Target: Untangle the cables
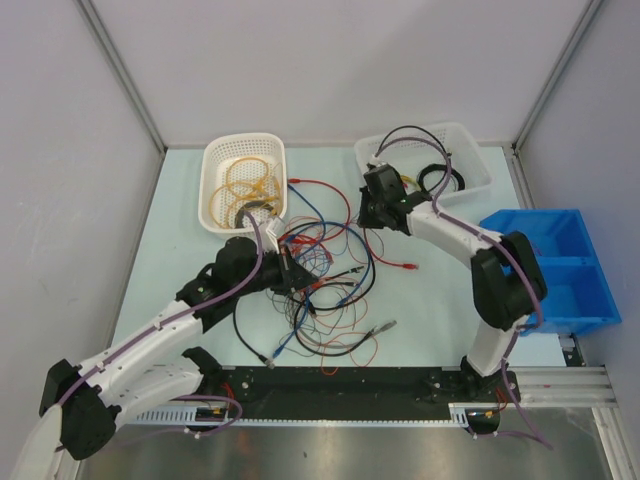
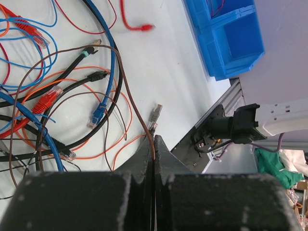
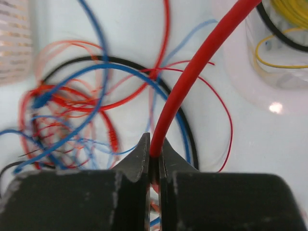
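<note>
The table filled most of the room's floor space in front of me. A blue bin sat at its right edge. At the back stood two white baskets: the left basket held yellow-orange coils, the right basket a black coil.

The cables lay in one loose tangle on the middle of the table, between the two arms and just in front of the left basket. Red, blue, orange and black loops crossed over each other, with plug ends poking out at the near side.

The left gripper hung over the tangle. In its wrist view its fingers were pressed together, pinching a thin brown wire that arched away over the other strands.

The right gripper hung over the tangle's far right edge, near the right basket. Its fingers were likewise closed, clamped on a red cable that rose out of the tips and ran off up and to the right.
</note>
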